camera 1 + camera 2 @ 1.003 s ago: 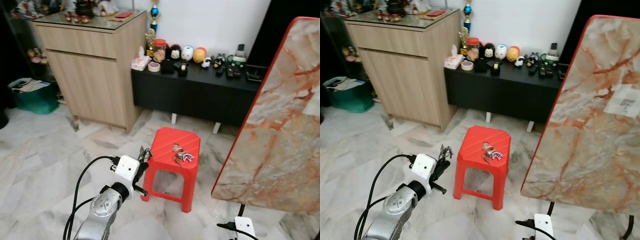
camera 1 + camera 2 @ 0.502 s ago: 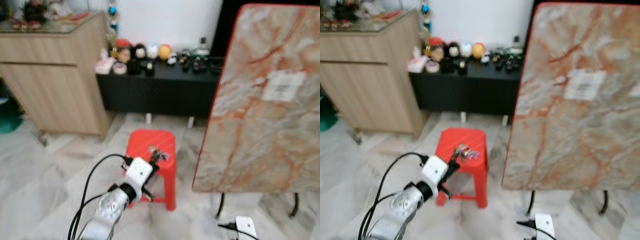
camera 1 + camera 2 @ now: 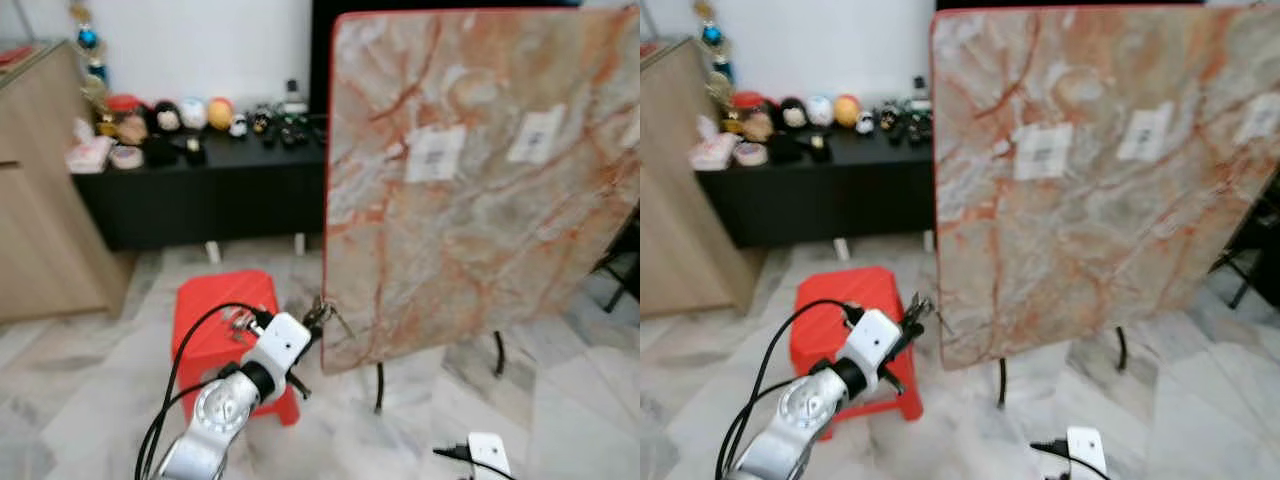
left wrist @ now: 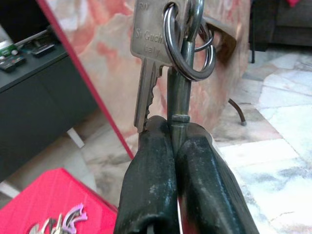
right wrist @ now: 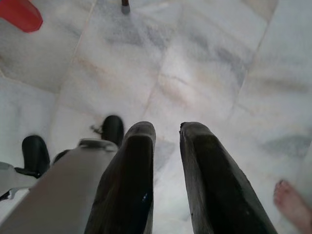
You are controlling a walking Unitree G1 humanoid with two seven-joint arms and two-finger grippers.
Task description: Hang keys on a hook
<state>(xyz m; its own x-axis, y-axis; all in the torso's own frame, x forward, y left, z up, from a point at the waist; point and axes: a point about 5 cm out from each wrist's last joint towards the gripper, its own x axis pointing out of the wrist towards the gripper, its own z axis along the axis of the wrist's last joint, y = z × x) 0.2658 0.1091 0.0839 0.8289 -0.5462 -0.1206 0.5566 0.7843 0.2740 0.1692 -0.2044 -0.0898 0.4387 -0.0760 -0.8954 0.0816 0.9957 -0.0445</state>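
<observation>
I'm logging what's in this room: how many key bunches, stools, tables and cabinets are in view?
Key bunches: 2, one in the left gripper, one on the stool
Stools: 1
Tables: 1, tipped on edge
Cabinets: 2, one black, one wooden
Total: 6
</observation>
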